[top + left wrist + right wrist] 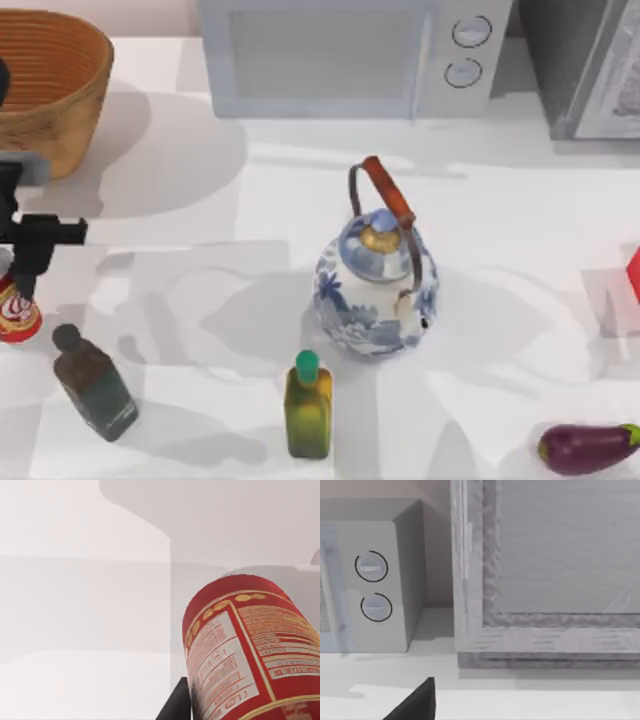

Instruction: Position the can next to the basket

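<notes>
- The can (17,318) is at the far left edge of the tabletop (200,300), near the front, and its left side is cut off by the border of the top view.
- It seems to stand roughly upright under the left claw (22,285); the dark arm covers its upper end, so I cannot be sure of its tilt.
- In the left wrist view the can (250,650) looms close, its long axis slanting across the picture, printed label facing the camera and its lower part cut off.
- One dark finger (176,704) touches the can's side there; whether the left claw is clamped on it I cannot tell.
- The basket (50,85) sits at the back left corner, well apart from the can, part of it cropped.
- A dark bottle (95,385) leans just beside the can.
- In the right wrist view a dark finger (415,705) pokes in near the microwave (375,580); the right claw's state cannot be told.
</notes>
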### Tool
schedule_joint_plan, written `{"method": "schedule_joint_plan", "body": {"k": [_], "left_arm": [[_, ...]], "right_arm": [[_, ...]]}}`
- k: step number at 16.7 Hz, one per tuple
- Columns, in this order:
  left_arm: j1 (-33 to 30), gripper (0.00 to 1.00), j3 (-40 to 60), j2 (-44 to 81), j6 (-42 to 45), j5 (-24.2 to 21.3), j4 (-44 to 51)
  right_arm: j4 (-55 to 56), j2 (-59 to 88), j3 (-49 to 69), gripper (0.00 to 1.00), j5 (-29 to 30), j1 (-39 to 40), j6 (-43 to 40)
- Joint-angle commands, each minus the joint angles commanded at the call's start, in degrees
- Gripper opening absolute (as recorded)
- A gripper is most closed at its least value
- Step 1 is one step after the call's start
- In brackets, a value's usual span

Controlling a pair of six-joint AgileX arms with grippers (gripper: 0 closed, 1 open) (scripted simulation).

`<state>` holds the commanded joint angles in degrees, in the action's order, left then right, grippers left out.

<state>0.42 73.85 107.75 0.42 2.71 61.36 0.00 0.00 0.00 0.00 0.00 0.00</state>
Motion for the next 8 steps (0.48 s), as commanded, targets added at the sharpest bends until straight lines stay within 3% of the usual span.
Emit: {"method": "schedule_joint_plan", "body": {"k": [8], "left_arm": [[-1.93,0.0,2.15,0.45,-0.49,-2.41,-3.83]], "right_arm": [[0.0,0.0,0.0,1.0,0.0,0.0,0.0]]}}
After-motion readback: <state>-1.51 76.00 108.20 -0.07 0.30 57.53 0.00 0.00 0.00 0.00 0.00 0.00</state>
